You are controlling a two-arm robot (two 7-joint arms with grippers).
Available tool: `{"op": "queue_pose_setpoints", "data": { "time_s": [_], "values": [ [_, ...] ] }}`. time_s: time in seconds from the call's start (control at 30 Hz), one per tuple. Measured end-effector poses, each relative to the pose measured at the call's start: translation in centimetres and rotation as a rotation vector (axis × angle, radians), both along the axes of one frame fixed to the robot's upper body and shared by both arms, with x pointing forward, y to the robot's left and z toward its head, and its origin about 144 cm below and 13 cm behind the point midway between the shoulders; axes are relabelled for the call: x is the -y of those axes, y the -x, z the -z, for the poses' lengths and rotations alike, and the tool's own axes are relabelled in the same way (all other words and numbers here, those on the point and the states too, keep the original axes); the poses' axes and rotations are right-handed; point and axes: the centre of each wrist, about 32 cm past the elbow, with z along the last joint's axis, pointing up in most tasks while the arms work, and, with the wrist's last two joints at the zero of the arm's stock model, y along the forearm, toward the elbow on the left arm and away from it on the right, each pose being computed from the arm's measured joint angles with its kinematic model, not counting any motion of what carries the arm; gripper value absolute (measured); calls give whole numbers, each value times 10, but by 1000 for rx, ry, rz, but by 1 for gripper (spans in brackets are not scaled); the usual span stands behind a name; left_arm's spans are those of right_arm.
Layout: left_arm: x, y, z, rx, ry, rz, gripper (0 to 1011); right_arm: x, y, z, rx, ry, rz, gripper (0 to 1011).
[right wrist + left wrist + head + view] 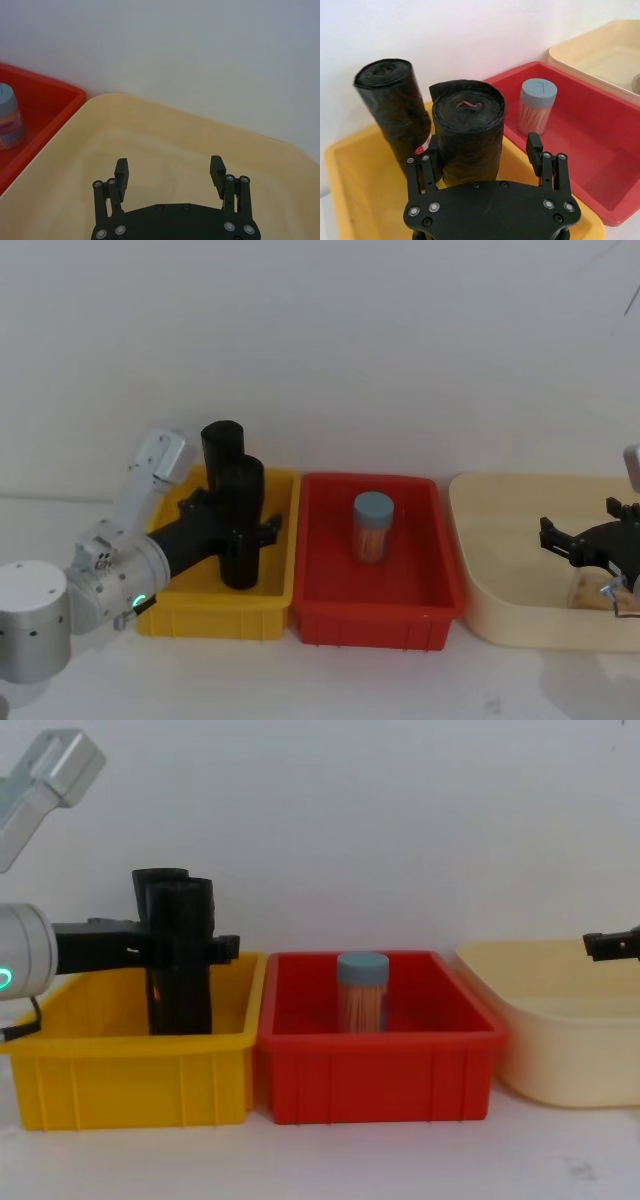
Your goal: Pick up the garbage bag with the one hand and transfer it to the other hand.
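At the left, 2 black rolls stand upright in the yellow plastic bin (pixel 215 620). The nearer one, the plain matte black cylindrical garbage bag (pixel 467 130), stands between the parted fingers of the black left gripper (pixel 484 145). One finger is against its side and the other just off it. Closing squarely at mid-height and lifting straight up should clear the stickered black roll (pixel 390 100) just behind. The red plastic bin (pixel 370 625) holds a blue-lidded jar (pixel 372 525). At the right, the black right gripper (pixel 169 167) hovers over the cream tub (pixel 500 610), fingers spread.
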Motion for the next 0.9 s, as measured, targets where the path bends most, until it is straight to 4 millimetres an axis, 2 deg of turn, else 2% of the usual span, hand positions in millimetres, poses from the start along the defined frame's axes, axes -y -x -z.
{"op": "queue_pose_setpoints", "data": {
  "time_s": [0.2, 0.3, 0.43, 0.53, 0.57, 0.67, 0.9],
  "values": [
    [3, -8, -1, -17, 0, 32, 981, 0, 0, 0, 0, 0, 0, 1002],
    [4, -10, -1, -20, -1, 40, 926, 0, 0, 0, 0, 0, 0, 1002],
    [5, -13, -1, -26, -1, 51, 791, 0, 0, 0, 0, 0, 0, 1002],
    [5, -14, -1, -28, -1, 55, 739, 0, 0, 0, 0, 0, 0, 1002],
    [6, -14, -1, -29, -1, 58, 685, 0, 0, 0, 0, 0, 0, 1002],
    [6, -16, -2, -31, -1, 63, 612, 0, 0, 0, 0, 0, 0, 1002],
    [6, -17, -2, -33, -1, 68, 558, 0, 0, 0, 0, 0, 0, 1002]
  ]
}}
